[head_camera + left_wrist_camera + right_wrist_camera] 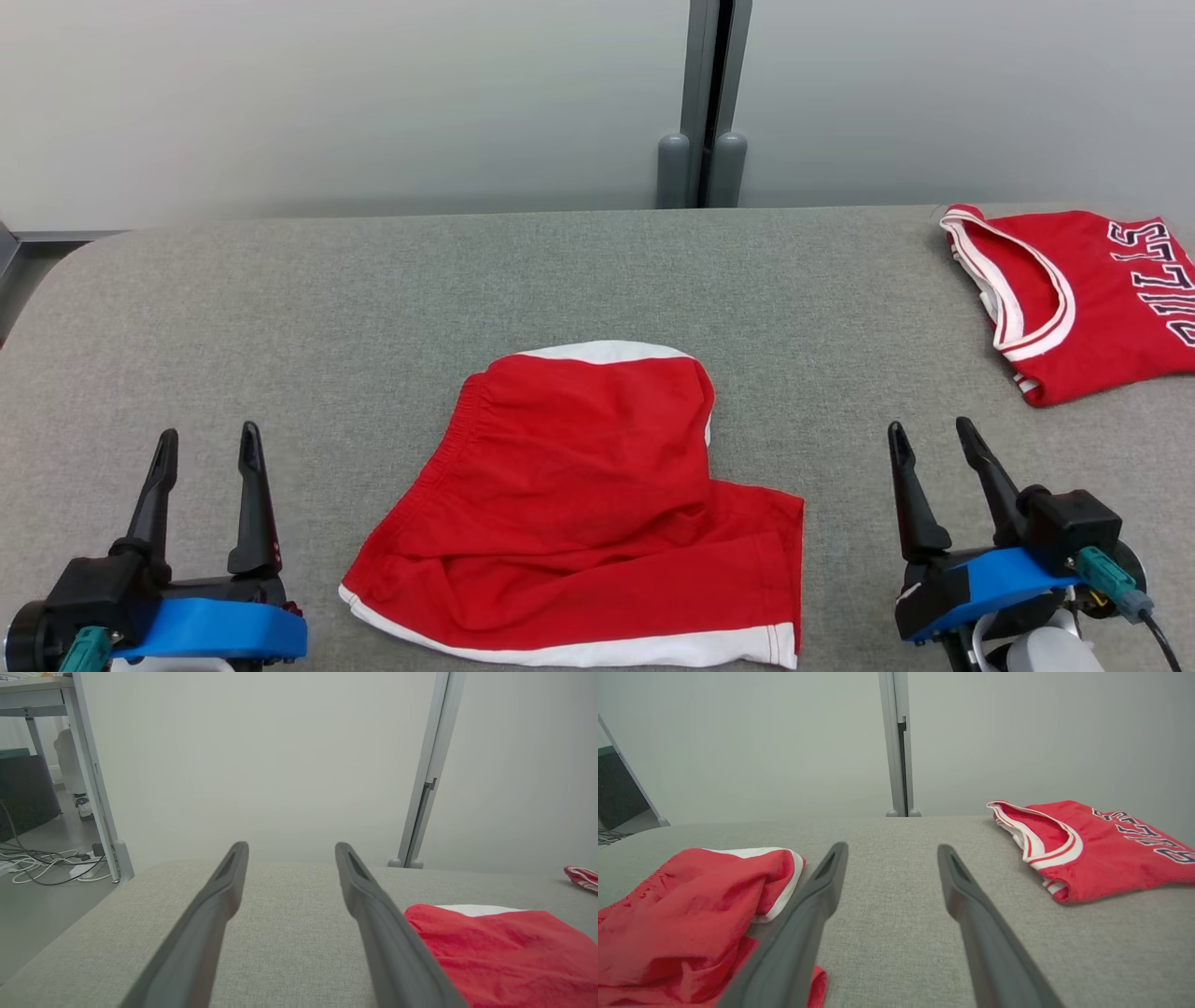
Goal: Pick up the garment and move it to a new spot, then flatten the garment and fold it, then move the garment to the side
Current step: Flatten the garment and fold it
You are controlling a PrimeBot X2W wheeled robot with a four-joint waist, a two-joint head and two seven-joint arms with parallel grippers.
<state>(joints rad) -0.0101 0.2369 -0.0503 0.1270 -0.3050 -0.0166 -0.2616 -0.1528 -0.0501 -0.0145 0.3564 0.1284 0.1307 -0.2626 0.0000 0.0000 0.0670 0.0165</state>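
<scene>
While both tools gape, red shorts (579,504) lie partly folded.

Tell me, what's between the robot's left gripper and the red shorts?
Nothing is there, just bare grey table between the left gripper and the red shorts. The head view shows that stretch plainly.

I see a pair of red shorts (579,504) lying on the grey fabric-covered table (280,308), about midway across it and close to its near edge. They look partly folded, one layer laid over another, so the outline is uneven: narrower toward the table's far edge, wider toward its near edge. A gathered waistband runs along the left slope. White trim edges the near hem and shows at the far end. The cloth is softly creased, not flat.
</scene>
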